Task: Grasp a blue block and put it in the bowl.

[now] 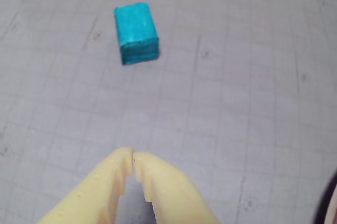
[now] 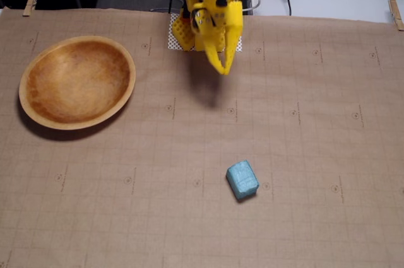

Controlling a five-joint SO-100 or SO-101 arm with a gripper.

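Paper-covered table (image 2: 328, 154); hand (image 2: 224, 69) (fingertips together) hangs above, empty.

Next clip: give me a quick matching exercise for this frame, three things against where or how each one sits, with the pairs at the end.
Things:
1. blue block
2. bowl
3. gripper

States:
A. empty, at the left of the fixed view
B. fingertips together, holding nothing, up near the arm's base
C. lying alone on the paper-covered table, lower middle of the fixed view

Pairs: 1-C, 2-A, 3-B
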